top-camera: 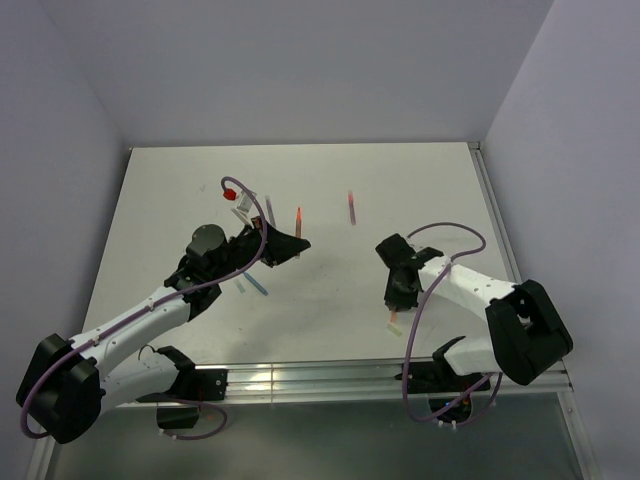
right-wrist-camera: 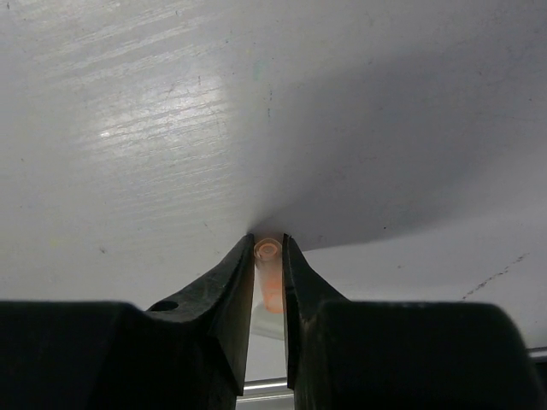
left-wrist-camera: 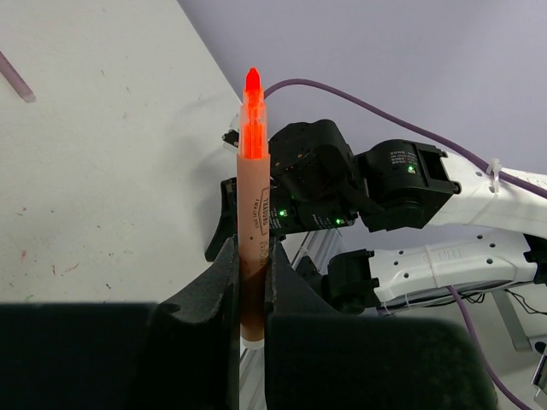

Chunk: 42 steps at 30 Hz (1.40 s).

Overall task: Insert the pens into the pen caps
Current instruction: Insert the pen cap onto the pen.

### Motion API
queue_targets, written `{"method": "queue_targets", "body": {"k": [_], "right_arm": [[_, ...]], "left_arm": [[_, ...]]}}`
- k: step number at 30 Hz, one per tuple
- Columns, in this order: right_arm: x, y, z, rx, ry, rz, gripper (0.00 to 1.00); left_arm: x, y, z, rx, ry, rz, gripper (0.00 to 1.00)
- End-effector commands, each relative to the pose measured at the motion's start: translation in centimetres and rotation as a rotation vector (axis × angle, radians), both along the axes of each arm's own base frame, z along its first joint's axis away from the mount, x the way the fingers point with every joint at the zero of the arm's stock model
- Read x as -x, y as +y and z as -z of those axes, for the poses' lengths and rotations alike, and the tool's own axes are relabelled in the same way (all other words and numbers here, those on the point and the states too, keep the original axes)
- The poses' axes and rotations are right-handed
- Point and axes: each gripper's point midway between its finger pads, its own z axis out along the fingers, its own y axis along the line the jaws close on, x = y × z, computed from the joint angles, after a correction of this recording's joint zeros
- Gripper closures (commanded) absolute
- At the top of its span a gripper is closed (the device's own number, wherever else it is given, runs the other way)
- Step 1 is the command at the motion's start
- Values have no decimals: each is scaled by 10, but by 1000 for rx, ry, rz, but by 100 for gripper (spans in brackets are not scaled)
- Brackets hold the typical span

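Currently: left fingers (left-wrist-camera: 220,290) clamped on orange pen (left-wrist-camera: 254,196), bare tip pointing outward, held above counter (left-wrist-camera: 102,171); right fingers (right-wrist-camera: 231,282) closed tight around orange pen cap (right-wrist-camera: 270,286), down against counter, well apart from pen.

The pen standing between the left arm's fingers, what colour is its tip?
Bright orange-red; the pen shows best in the left wrist view.

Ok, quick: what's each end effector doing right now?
Left end effector: closed on the orange pen.
Right end effector: closed on the orange cap.
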Motion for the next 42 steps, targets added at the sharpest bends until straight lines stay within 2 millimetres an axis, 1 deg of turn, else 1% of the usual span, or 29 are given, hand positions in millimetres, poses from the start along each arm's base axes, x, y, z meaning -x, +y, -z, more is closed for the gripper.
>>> {"method": "queue_targets", "body": {"k": [1,2,5,8,9,10,12,13,14,16,17,20,23,25,27,28,29,31,34,36,38,39,40,41,42], "right_arm": [[12,1,6,5,62,-19,82],[12,2,6,-1,64,-20,87],[6,8,7,-18,60,-24,94],[-10,16,5,-27,28,-25,96],[-22,21,0,-37,-4,-29,97],[-27,24,1,-36,-5,-29,98],[-43,35,-7,-66,-46,-26,99],[-47,38,-7,-79,-52,-25,100],[-48,42,-9,-94,-58,-25,100],[-50,42,-10,-100,-79,-23,100],[-47,41,-7,-98,-76,-24,100],[-51,44,-4,-113,-90,-29,100],[-66,57,-6,-155,-117,-39,100],[-78,66,-7,-175,-137,-42,100],[-93,75,-14,-206,-177,-49,100],[-97,78,-12,-213,-175,-52,100],[-101,82,-14,-229,-184,-54,100],[-111,92,-18,-279,-201,-59,100],[-127,97,-27,-323,-245,-50,100],[-137,101,-33,-362,-268,-46,100],[-150,98,-41,-390,-297,-30,100],[-155,99,-45,-407,-308,-33,100],[-164,96,-51,-408,-329,-27,100],[-168,93,-53,-408,-341,-25,100],[-172,92,-59,-412,-358,-28,100]], "left_arm": [[4,0,-11,11,-51,14,100],[3,0,-12,12,-53,13,100],[3,-1,-11,9,-48,16,100],[1,-1,-8,4,-45,12,100],[0,-2,-6,-1,-41,10,100],[-1,-2,-4,-3,-36,9,100],[-2,-3,1,-12,-24,10,100],[-2,-3,1,-13,-20,12,100],[-2,-3,5,-21,-11,10,100],[-4,-3,9,-32,-4,-3,100],[-4,-3,10,-37,-3,-7,100],[-6,-5,15,-44,11,-9,100],[-9,-7,26,-61,37,-5,100],[-9,-9,38,-78,60,-1,100],[-6,-10,55,-95,89,13,100],[-4,-11,60,-100,95,21,100],[-1,-12,71,-109,110,27,100],[9,-14,83,-112,120,61,100],[19,-22,92,-106,121,98,100],[24,-28,94,-99,117,124,100],[25,-34,98,-102,121,139,100],[26,-36,98,-98,120,144,100],[24,-38,97,-96,122,146,100],[23,-40,102,-104,133,151,100],[23,-42,101,-99,127,157,100]]}}
